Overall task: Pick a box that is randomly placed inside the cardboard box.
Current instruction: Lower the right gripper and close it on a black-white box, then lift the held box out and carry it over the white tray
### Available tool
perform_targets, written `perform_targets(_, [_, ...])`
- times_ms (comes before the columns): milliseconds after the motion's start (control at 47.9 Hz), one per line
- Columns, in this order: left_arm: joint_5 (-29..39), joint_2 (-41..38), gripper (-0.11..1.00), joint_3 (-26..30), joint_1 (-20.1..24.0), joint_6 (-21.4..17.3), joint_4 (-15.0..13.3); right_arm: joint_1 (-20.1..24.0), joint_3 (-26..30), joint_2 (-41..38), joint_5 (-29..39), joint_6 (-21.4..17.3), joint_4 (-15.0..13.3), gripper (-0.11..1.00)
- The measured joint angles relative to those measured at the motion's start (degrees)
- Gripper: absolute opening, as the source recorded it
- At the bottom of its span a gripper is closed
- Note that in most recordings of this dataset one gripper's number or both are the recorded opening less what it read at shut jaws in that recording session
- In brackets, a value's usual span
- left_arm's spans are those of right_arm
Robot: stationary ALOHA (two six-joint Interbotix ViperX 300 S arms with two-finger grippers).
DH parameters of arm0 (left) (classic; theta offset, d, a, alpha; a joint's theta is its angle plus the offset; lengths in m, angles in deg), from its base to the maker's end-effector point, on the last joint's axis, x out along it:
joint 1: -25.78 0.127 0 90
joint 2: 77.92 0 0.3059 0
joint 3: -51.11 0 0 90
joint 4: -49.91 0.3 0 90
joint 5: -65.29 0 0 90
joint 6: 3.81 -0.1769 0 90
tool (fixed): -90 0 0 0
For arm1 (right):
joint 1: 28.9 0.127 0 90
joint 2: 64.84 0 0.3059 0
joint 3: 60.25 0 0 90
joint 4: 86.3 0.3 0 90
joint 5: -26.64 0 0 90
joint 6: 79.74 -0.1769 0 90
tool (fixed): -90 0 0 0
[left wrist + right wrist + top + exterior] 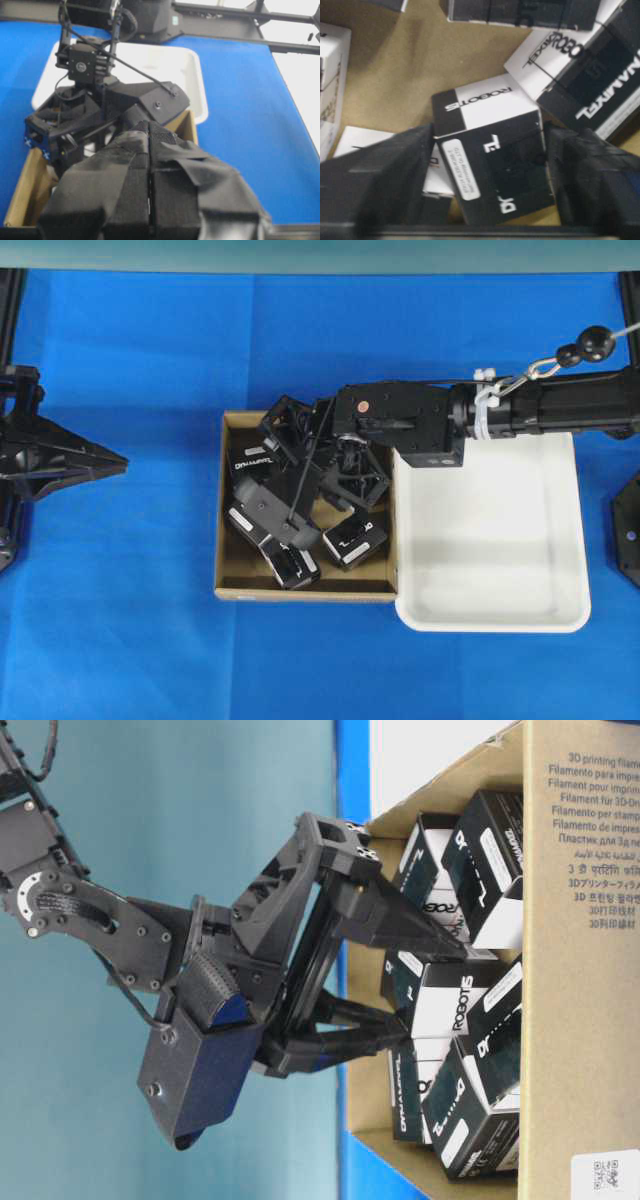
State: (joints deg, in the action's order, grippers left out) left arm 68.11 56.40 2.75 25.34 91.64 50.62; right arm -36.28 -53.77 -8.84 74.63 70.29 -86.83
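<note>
We judge the box (492,150) between the fingers of the right end effector (487,175) to be a light, stiff paperboard carton with smooth printed faces, slippery enough to twist in a loose pinch and easy to dent if squeezed hard. The two long black side faces look like the best hold, near the middle and clear of the white end flap. It lies tilted among its neighbours near the middle of the cardboard box (232,580), which sits on the blue worktop (130,640) just beside the white plastic tray (500,612). The right fingers straddle it, spread; we cannot tell whether the pads touch it yet. The left end effector (149,200) is pressed together and holds nothing. We count about six cartons, some hidden under the arm, one cardboard box, one tray, two arms
</note>
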Motion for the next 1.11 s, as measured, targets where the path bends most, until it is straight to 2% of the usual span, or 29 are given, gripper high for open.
perform_targets(146, [0.00, 0.18, -0.07, 0.00, 0.00, 0.09, 0.00, 0.26, 0.09, 0.35, 0.09, -2.02, 0.09, 0.67])
perform_targets(396, [0.00, 0.09, -0.07, 0.00, 0.00, 0.09, 0.00, 0.70, 1.49, 4.22, 2.81, -10.81, 0.26, 0.67])
perform_targets(605, [-0.09, 0.09, -0.07, 0.00, 0.00, 0.09, 0.00, 0.35, 4.83, 8.88, 11.34, -16.87, 0.18, 0.67])
perform_targets(814, [0.00, 0.00, -0.07, 0.00, 0.00, 0.09, 0.00, -0.88, 8.44, 14.94, 20.04, -25.49, 0.26, 0.67])
perform_targets(960, [0.00, 0.00, -0.07, 0.00, 0.00, 0.09, 0.00, -2.20, 8.88, 19.42, 26.72, -31.82, 0.26, 0.65])
perform_targets(1106, [0.00, 0.00, -0.07, 0.00, 0.00, 0.09, 0.00, -2.90, 8.53, 22.50, 30.76, -35.16, 0.26, 0.65])
